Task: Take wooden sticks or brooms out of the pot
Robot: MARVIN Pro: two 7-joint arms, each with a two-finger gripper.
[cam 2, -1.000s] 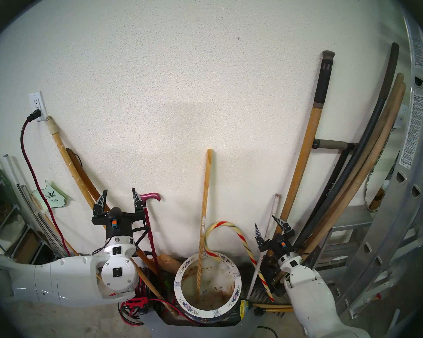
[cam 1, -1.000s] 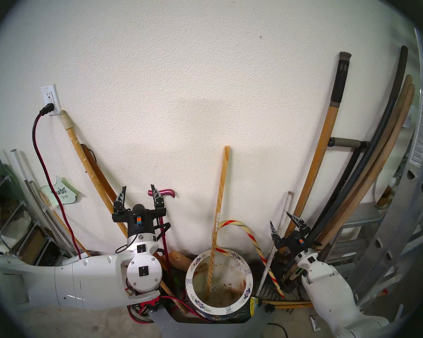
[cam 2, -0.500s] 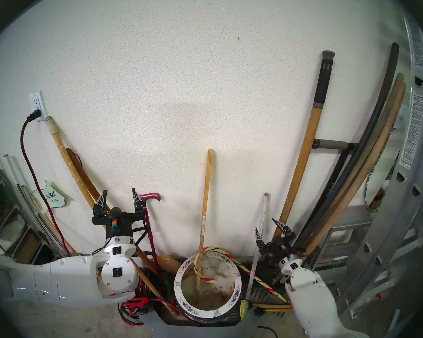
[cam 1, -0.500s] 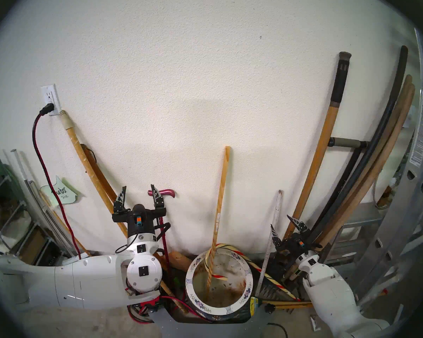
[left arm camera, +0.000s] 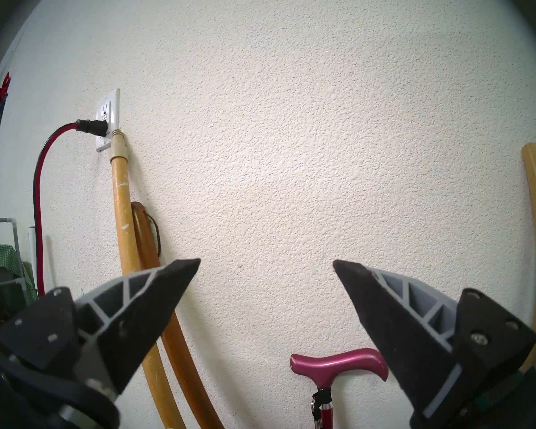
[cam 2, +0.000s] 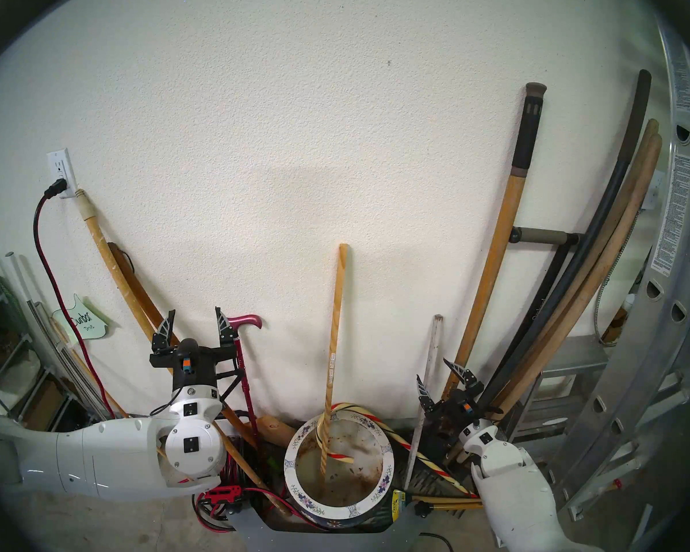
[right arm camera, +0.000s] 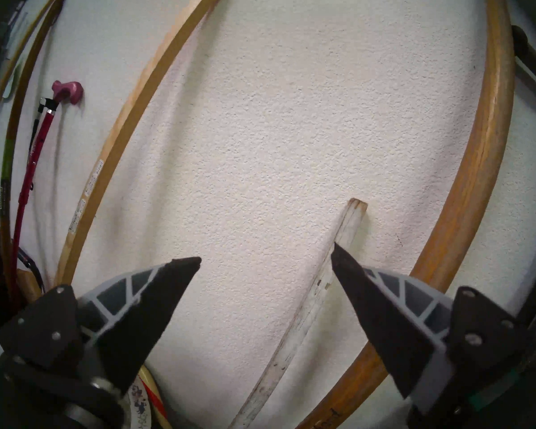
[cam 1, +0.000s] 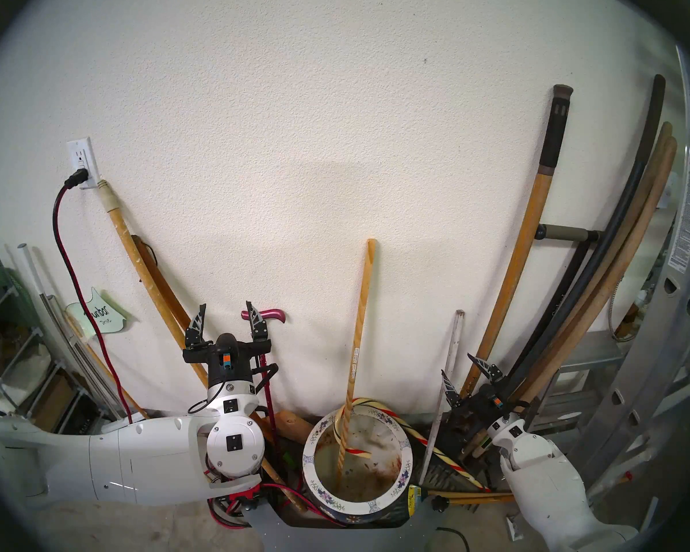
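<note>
Ceramic pot (cam 1: 357,503) with yellow pole (cam 1: 355,356) and striped cane's hook (cam 1: 357,451) inside; left tool (cam 1: 226,315), right tool (cam 1: 459,366) both agape, empty, level toward wall.

Slat crosses in front of the striped cane (cam 1: 435,447).

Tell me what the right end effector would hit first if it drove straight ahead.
Probably the white wall. The right end effector is open and faces it; the grey-white slat stands just inside its right finger, so that might graze first. Depth is unclear.
</note>
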